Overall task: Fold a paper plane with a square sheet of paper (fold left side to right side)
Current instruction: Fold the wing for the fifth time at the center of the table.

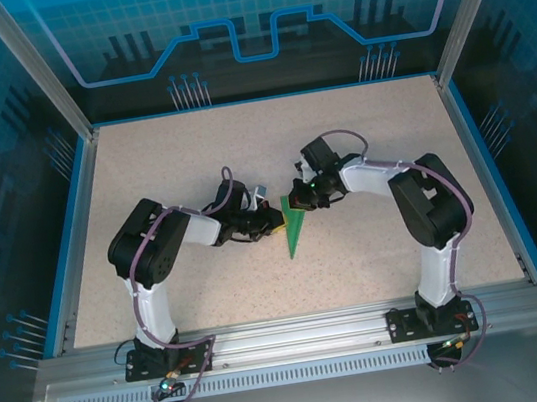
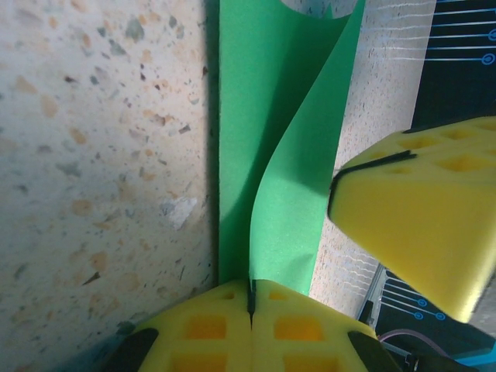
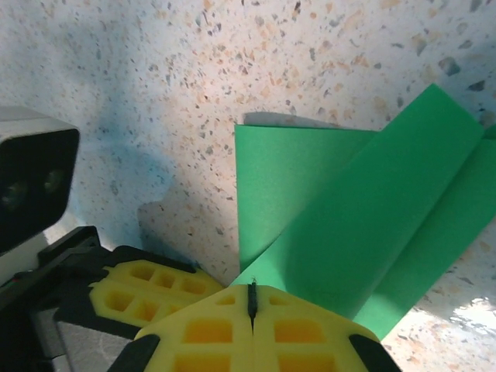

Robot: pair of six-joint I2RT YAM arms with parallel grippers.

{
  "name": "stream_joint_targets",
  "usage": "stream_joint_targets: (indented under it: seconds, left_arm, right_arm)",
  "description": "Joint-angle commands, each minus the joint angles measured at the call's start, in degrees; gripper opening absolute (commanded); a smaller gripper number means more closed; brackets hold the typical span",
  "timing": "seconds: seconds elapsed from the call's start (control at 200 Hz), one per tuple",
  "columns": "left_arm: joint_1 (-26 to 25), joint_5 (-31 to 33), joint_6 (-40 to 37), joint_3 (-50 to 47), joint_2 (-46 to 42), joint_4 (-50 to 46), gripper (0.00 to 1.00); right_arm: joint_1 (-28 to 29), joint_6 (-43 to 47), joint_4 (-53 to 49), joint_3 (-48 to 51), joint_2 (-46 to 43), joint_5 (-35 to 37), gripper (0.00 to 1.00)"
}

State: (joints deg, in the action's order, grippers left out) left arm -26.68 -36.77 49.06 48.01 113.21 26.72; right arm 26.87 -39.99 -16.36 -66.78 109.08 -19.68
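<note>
While looking down from overhead, find the paper plane (image 1: pixel 295 229) on the table (image 1: pixel 193 172), its wide end caught between the left gripper (image 1: pixel 274 222) and right gripper (image 1: pixel 296 200), both pinched shut on it. From the left wrist, see a flap curling up straight out of the closed fingertips; sweep it low toward the other gripper, edges aligned. From the right wrist, note paper clamped at the fingertips, fanning ahead; hold firm, without tugging.
</note>
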Motion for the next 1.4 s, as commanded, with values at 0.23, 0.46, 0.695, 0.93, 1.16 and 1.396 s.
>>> stream_joint_targets:
  seconds: [0.23,0.46,0.695,0.93,1.16,1.396]
  left_arm:
    - [0.05,0.48,-1.77,0.68,2.19,-3.67,0.00]
    - [0.07,0.56,-1.77,0.73,2.36,-4.13,0.00]
    - [0.06,0.48,-1.73,0.75,2.44,-4.20,0.00]
    - [-0.01,0.30,-1.69,0.86,2.68,-4.21,0.00]
    - [0.05,0.48,-1.78,0.42,0.18,-4.56,0.00]
    - [0.22,1.94,-4.51,1.76,-7.14,-11.35,0.23]
  right_arm:
    - [0.75,2.79,-4.20,-0.80,1.85,2.70,0.02]
    - [0.79,3.31,-4.63,-0.45,2.24,3.67,0.02]
    - [0.77,3.39,-5.94,-0.45,3.07,4.29,0.03]
    - [0.81,3.34,-8.12,-0.45,3.99,4.68,0.03]
    - [0.79,3.69,-10.52,0.11,4.65,5.16,0.03]
    - [0.80,3.86,-10.24,1.26,4.98,5.20,0.02]
